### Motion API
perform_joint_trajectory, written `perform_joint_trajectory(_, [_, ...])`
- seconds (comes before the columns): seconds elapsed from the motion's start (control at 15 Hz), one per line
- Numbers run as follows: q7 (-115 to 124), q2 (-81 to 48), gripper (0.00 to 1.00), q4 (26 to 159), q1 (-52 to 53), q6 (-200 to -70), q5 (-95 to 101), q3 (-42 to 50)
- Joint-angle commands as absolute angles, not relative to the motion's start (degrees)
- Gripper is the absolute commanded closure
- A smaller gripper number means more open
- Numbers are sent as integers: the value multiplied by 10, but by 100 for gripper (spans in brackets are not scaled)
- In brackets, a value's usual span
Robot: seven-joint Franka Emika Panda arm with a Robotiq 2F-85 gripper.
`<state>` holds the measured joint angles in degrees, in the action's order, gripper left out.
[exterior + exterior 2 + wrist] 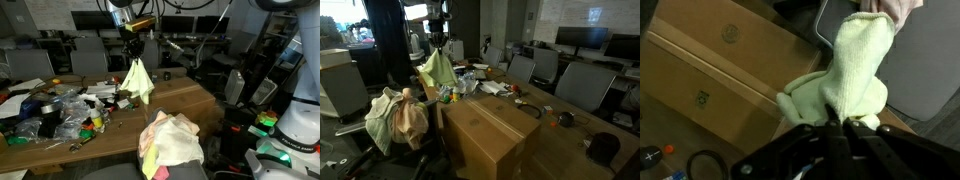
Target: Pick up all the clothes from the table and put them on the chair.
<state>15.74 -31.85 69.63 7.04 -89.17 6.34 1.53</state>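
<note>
- Gripper [135,52]: 1, upper centre in both exterior views, jaws clamped on the cloth below.
- Pale yellow-green garment [139,80]: 1, hanging from the gripper, clear of the table [185,100]; fills the middle of the wrist view.
- Chair [928,80]: 1, grey, at the right of the wrist view.
- Heap of clothes [170,140] on the chair: 1 heap, lower centre; pink, cream and peach [412,118] show; exact count unclear.
- Clutter of bags [60,105]: 1 spread, left end of the table.
</note>
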Motion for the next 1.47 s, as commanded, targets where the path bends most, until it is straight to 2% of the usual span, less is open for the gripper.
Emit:
perform_joint_trajectory(0.0, [139,-210,99,833,81,-925,78,4])
perform_joint_trajectory(0.8, [62,67,99,1163,83,-952,93,-57])
perform_joint_trajectory(1.4, [-8,140,99,1256,95,-1089,56,-88])
